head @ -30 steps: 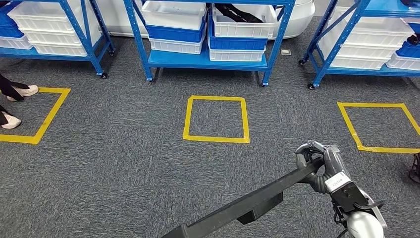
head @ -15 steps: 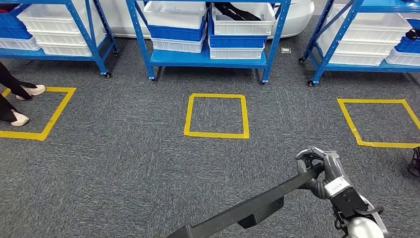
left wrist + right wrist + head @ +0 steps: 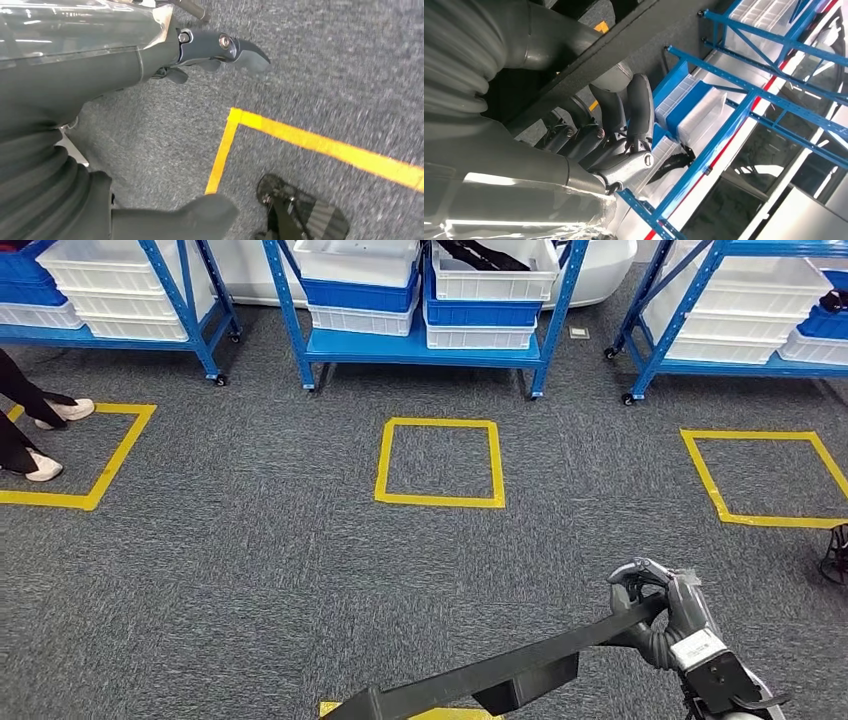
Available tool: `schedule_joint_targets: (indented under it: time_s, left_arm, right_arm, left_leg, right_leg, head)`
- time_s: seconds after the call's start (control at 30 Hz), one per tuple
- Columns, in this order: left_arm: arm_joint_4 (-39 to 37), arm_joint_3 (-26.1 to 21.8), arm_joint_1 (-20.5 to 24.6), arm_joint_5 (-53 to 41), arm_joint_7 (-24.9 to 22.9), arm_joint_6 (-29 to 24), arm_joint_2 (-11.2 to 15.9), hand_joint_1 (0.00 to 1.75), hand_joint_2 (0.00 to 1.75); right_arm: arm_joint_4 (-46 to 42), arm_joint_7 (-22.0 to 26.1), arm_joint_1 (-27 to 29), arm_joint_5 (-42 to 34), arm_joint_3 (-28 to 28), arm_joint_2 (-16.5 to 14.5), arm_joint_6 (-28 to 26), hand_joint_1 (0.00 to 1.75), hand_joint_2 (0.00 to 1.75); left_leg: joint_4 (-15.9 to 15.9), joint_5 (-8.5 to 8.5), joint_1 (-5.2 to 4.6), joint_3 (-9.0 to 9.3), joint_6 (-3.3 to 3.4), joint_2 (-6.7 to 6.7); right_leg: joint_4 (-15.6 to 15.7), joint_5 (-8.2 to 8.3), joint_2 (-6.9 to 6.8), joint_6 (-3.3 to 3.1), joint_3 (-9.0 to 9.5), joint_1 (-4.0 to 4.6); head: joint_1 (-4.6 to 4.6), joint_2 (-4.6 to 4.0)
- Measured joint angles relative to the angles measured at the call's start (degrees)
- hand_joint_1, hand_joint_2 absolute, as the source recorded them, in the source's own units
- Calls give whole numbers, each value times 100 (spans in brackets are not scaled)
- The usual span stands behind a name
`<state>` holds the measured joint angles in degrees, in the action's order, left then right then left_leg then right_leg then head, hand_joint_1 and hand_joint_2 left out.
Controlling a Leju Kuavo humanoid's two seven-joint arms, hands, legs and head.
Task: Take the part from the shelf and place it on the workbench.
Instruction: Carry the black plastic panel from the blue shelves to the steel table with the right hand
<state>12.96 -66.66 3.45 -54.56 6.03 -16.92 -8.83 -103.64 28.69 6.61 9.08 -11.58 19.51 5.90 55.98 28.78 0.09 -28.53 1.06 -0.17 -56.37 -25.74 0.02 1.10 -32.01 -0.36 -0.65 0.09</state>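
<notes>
Closest in, the right hand (image 3: pixel 660 615) is gripping one end of the long black plastic bar-shaped part (image 3: pixel 500 675), fingers wrapping around it, and the part is hanging in the air low over the grey carpet floor (image 3: pixel 250 570). The left hand (image 3: pixel 220 47) is holding nothing, fingers loosely curling. Further out a yellow tape square (image 3: pixel 440 462) is sitting on the carpet, then the blue metal shelves (image 3: pixel 420 345) carrying white plastic bins (image 3: pixel 490 280).

Near end of the long black part (image 3: pixel 500 675) cut off at the head view's lower edge.
</notes>
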Motion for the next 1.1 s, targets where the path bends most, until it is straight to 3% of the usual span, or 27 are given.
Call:
schedule_joint_targets:
  time_s: [0.13,0.5,0.77,0.87,0.93,1.0,1.1]
  left_arm:
    - [0,-1,3,13,13,8,4,0,175]
    - [0,-4,4,84,12,-32,1,0,175]
    - [0,-15,0,105,-43,-113,-11,0,175]
    - [0,-21,-5,103,-51,-119,-12,0,175]
    - [0,-24,-4,93,-52,-119,-20,0,175]
    - [0,-23,-2,67,-54,-110,-33,0,175]
    - [0,-22,-10,39,-63,-85,-47,0,175]
  right_arm:
    - [-58,3,52,87,-9,-42,-8,175,175]
    - [-91,-62,-22,181,-2,-121,136,175,175]
    - [68,-144,-404,21,21,58,387,175,175]
    - [98,-158,-463,3,27,97,389,175,175]
    - [99,-166,-502,-9,32,138,394,175,175]
    - [98,-183,-522,-17,34,201,402,175,175]
    - [98,-221,-492,-40,34,273,425,175,175]
  left_leg:
    - [20,-41,-77,-47,86,2]
    - [43,-64,-113,-78,125,2]
    - [86,-76,-123,-125,151,-2]
    - [105,-87,-131,-150,177,-3]
    - [66,-132,-114,-148,231,2]
    - [1,-207,-76,-155,308,11]
    - [-16,-273,-60,-232,341,5]
  right_leg:
    - [5,63,1,103,-28,-56]
    - [8,97,1,152,-41,-93]
    - [17,136,-1,202,-78,-132]
    - [25,160,-2,237,-85,-139]
    - [21,167,-2,267,-98,-140]
    - [-243,-13,-2,244,-224,-139]
    - [-1367,-579,-2,188,-698,-138]
  head:
    - [2,0]
    - [1,0]
    - [-1,0]
    - [-2,0]
    - [-2,0]
    - [9,0]
    - [35,0]
